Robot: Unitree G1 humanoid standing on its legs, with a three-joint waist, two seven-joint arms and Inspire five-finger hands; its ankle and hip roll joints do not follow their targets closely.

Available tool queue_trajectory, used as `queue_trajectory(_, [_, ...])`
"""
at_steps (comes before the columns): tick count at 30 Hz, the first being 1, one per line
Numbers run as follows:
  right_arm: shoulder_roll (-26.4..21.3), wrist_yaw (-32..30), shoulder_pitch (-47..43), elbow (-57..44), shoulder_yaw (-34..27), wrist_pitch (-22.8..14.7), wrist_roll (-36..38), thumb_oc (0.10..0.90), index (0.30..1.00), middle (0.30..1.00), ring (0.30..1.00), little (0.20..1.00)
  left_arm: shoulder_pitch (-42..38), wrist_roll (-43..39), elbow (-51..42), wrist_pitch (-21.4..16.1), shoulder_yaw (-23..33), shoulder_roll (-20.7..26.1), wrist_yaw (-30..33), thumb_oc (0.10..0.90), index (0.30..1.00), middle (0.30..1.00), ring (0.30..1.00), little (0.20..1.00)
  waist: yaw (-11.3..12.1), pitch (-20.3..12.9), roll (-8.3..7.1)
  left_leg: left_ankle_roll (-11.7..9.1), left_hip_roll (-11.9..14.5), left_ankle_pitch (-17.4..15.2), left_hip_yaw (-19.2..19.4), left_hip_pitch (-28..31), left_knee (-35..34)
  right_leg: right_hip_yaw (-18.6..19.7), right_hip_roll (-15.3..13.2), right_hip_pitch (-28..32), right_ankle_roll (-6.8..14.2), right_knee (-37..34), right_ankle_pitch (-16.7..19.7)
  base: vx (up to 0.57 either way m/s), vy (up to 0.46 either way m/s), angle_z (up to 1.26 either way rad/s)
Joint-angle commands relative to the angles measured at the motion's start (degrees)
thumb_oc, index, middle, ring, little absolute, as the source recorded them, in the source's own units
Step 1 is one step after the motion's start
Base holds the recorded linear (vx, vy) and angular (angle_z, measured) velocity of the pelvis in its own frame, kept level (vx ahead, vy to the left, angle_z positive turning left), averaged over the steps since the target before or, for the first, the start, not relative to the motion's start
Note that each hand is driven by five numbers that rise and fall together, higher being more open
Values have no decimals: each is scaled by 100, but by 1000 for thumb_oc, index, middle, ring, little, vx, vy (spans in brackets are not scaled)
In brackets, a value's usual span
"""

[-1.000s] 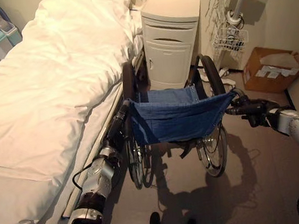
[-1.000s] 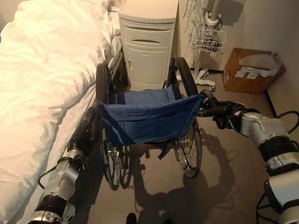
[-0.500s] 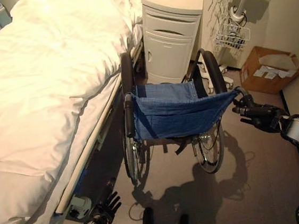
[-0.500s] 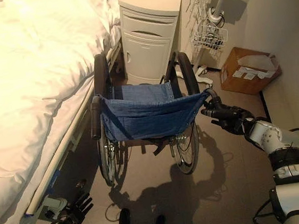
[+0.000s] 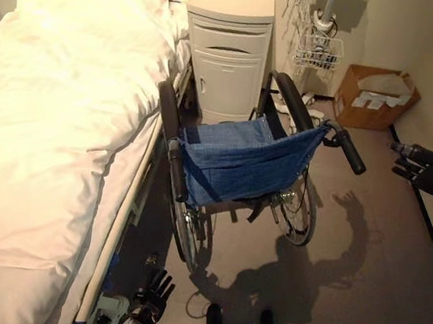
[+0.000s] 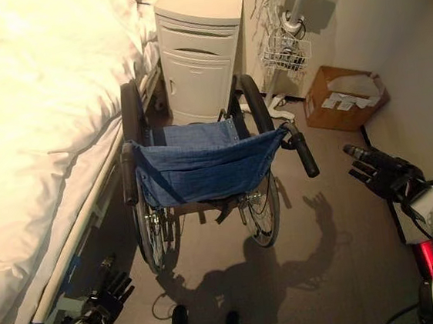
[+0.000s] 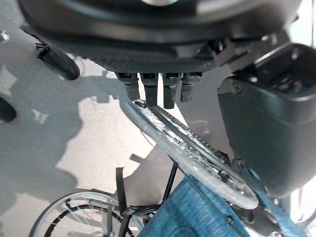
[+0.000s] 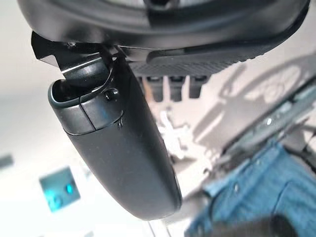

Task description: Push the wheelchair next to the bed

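Wheelchair (image 5: 241,171) with a blue sling back stands on the floor (image 5: 352,271) just beside the bed (image 5: 43,134), its left wheel close along the bed's side edge and a white bedside cabinet (image 5: 232,52) ahead of it. From the left eye, the left hand (image 5: 154,286) hangs low by the bed's near corner, fingers spread and released, apart from the left push handle. From the right eye, the right hand (image 6: 380,172) hovers to the right of the right push handle (image 6: 302,153), fingers straight, holding nothing. A cardboard box (image 6: 341,98) sits by the wall. The left wrist view shows straight fingers (image 7: 150,91) above a wheel rim. The right wrist view shows a straight thumb (image 8: 118,148) and blue fabric beyond.
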Motion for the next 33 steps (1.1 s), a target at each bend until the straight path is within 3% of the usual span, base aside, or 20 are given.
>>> queue_trajectory(1, [-704,527,-224,-180,-72,-228,635,800,900,900,900,900,-167,243,142,-226,-194,63,-272,800,900,900,900,900,125,-692,-20,58,-66,-956,166,-5,419,115,-29,-606,212,954,-190,-12,-31,-4])
queue_trajectory(8, [-700,714,16,-104,-188,-162,75,800,900,900,900,900,-154,528,117,-209,-249,20,-365,800,900,900,900,900,85,-671,-23,48,-61,-975,194,-15,444,125,-20,-624,217,973,-178,-3,-8,-3])
queue_trajectory(11, [-525,883,192,-176,-201,-370,-278,800,900,900,900,900,-147,983,111,-395,-339,14,-300,800,900,900,900,900,71,-640,-13,45,-68,-967,183,-35,462,147,-8,-650,217,956,-159,0,0,0])
queue_trajectory(14, [2,1000,583,-556,-133,-762,-473,800,900,900,900,900,-103,1563,37,-652,-499,-42,-211,800,900,900,900,900,49,-621,28,51,-83,-945,161,-70,468,205,20,-675,194,902,-160,-32,-3,-5])
queue_trajectory(16, [414,919,759,-703,-37,-1131,-672,800,900,900,900,900,-66,1797,-8,-815,-603,-82,-129,800,900,900,900,900,50,-609,55,55,-95,-951,156,-69,465,220,27,-681,203,876,-140,-12,-9,-4])
queue_trajectory(20, [1803,824,1365,-1014,368,-2379,-1116,800,900,900,900,900,97,2845,-219,-1489,-1094,-332,56,800,900,900,900,900,79,-599,157,84,-122,-940,134,-115,500,242,40,-705,192,863,-140,-6,-4,-2])
queue_trajectory(21, [2166,809,1493,-983,544,-2797,-1416,800,900,900,900,900,162,2942,-305,-1624,-1244,-423,88,800,900,900,900,900,93,-595,198,100,-134,-946,123,-127,525,244,41,-713,177,878,-153,0,0,0])
queue_trajectory(23, [2729,784,1635,-841,801,-3398,-1316,800,900,900,900,900,183,2988,-351,-1802,-1397,-562,104,800,900,900,900,900,111,-576,259,134,-145,-980,113,-135,561,233,26,-738,179,929,-184,0,2,2])
queue_trajectory(24, [2824,770,1658,-822,835,-3484,-1325,800,900,900,900,900,186,2982,-356,-1819,-1421,-577,108,800,900,900,900,900,113,-573,266,134,-146,-985,109,-133,564,229,24,-741,182,933,-187,0,0,0])
queue_trajectory(26, [3351,730,1822,-693,1082,-4010,-1516,800,900,900,900,900,217,2980,-387,-1908,-1521,-711,104,800,900,900,900,900,108,-556,314,139,-164,-995,91,-122,566,211,15,-729,176,929,-203,7,5,4])
queue_trajectory(29, [3837,674,1982,-474,1386,-4399,-1542,800,900,900,900,900,256,2955,-460,-1951,-1691,-851,17,800,900,900,900,900,91,-538,377,154,-190,-1014,60,-124,592,207,2,-733,166,957,-237,8,25,5])
queue_trajectory(33, [4065,1009,1998,-23,1661,-4496,-1572,800,900,900,900,900,237,3275,-432,-2154,-1994,-967,-153,800,900,900,900,900,69,-530,477,153,-216,-1011,38,-127,619,200,-11,-741,139,997,-275,7,57,6])
